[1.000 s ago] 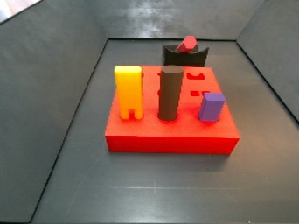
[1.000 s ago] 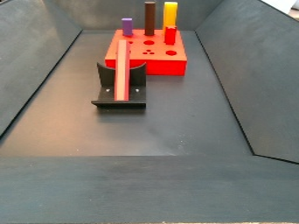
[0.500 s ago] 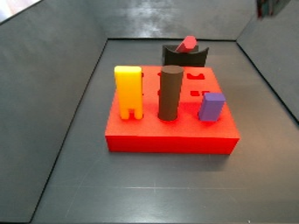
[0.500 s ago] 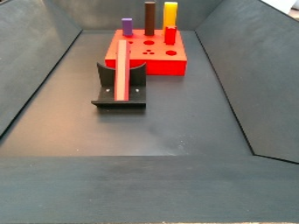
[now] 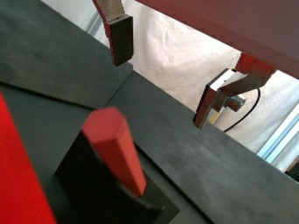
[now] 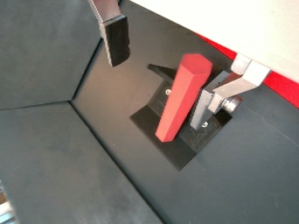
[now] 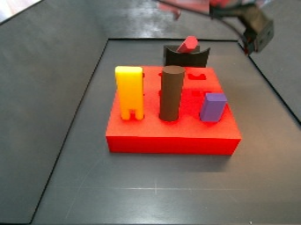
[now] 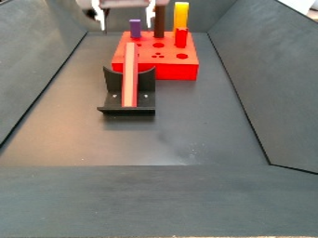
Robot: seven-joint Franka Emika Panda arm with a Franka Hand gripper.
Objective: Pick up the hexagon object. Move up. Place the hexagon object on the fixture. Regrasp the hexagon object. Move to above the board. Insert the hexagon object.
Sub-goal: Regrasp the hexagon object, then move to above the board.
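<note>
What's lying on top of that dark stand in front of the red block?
A long red bar rests in the fixture, leaning up its backrest. The bar covers the notch beneath it. The hand hangs above, open and empty.

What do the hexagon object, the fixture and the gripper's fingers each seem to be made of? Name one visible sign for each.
Hexagon object: probably matte plastic; uniform red, no shine.
Fixture: dull dark plastic or coated metal; flat black, material unclear.
Fingers: silver metal plates with dark, likely rubber, pads.
The gripper hangs open above the hexagon object, which lies on the fixture.
</note>
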